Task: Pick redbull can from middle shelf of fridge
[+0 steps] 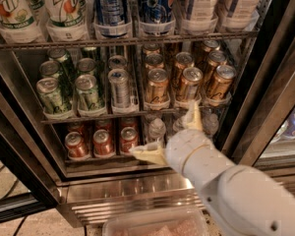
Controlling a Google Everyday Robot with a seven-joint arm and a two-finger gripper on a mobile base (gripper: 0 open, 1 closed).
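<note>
The pincer (163, 130) is seen low and right of centre, in front of the lower rack, with its two fingers spread wide and nothing held; one finger points up towards the gold cans (157, 85), the other left towards the red cans (102, 141). The redbull can (119, 87) stands upright at the near edge of the middle shelf (88, 116) of the fridge (118, 195), in a narrow lane of its own; green cans (88, 92) are just beside it on the left and the gold cans just beside it on the right; a second slim can is seen behind it. The reach is judged to be in hand, the grasp not yet made. For a good grasp, the pincer should be raised and carried left until level with the can's body; the wrist should be turned so that one finger passes each side of the can; closure is best made at mid-height, so that the can is not tipped against the wire lip.
</note>
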